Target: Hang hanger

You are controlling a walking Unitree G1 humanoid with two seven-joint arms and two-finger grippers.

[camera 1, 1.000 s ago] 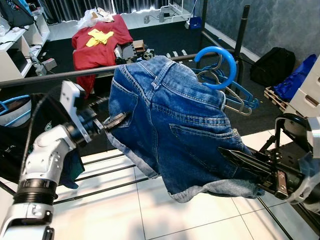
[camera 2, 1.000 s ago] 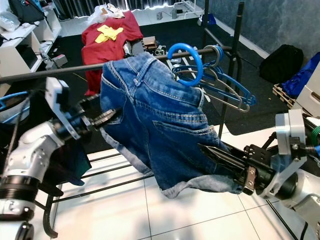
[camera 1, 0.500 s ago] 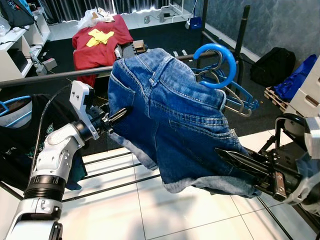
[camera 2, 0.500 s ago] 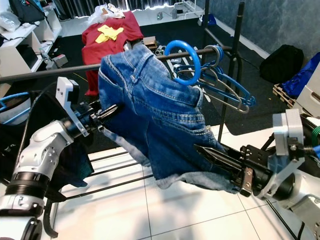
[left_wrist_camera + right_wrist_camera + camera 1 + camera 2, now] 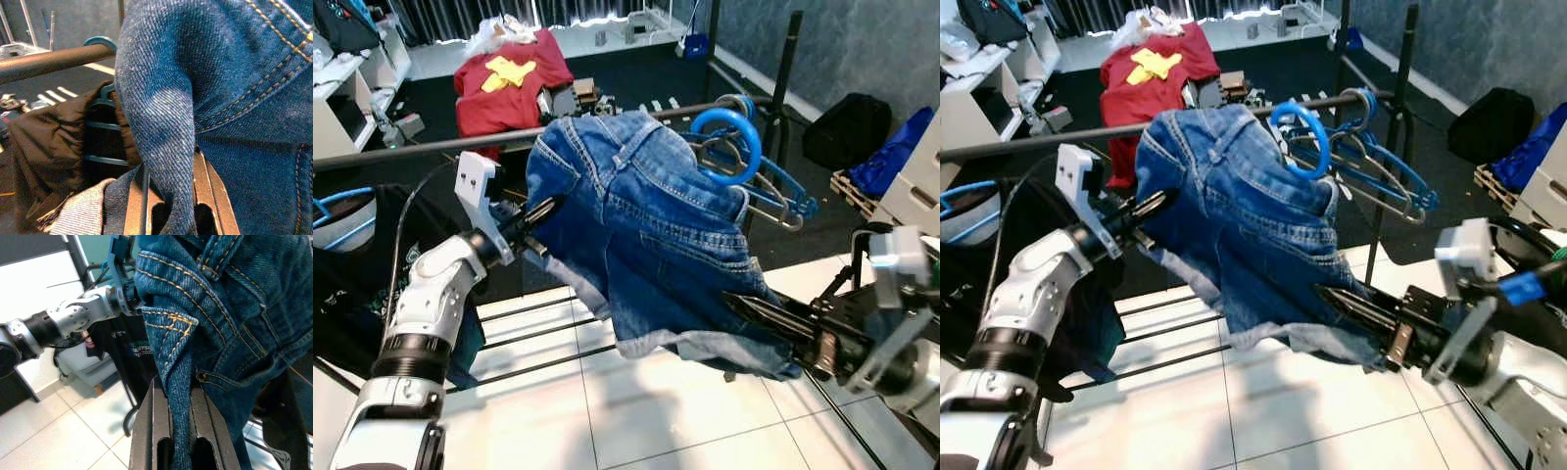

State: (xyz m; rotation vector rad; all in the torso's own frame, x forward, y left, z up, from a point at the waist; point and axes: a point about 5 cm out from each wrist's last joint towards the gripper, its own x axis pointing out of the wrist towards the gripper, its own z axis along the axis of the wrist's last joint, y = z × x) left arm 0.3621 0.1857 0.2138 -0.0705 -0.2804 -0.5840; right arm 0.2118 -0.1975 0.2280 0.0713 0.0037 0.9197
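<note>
Blue denim shorts (image 5: 646,225) hang on a hanger whose blue ring hook (image 5: 726,145) sits just in front of the black rail (image 5: 421,149), close to the rail's right end. My left gripper (image 5: 548,208) is shut on the shorts' left edge; in the left wrist view a denim fold (image 5: 164,122) is pinched between its fingers (image 5: 137,205). My right gripper (image 5: 736,303) is shut on the shorts' right edge above the hem, and the denim (image 5: 181,377) runs between its fingers (image 5: 146,431). The hanger's body is hidden inside the shorts.
Several blue hangers (image 5: 778,191) hang at the rail's right end beside the upright post (image 5: 786,73). A black T-shirt (image 5: 342,284) hangs at the left. Lower rack bars (image 5: 538,338) cross the white tiles. A red garment (image 5: 504,83) and a black bag (image 5: 847,127) lie beyond.
Both grippers have carried the shorts away from me toward the rail. The blue hook now sits lower and nearer the rail. My left gripper has stayed at about the same height.
</note>
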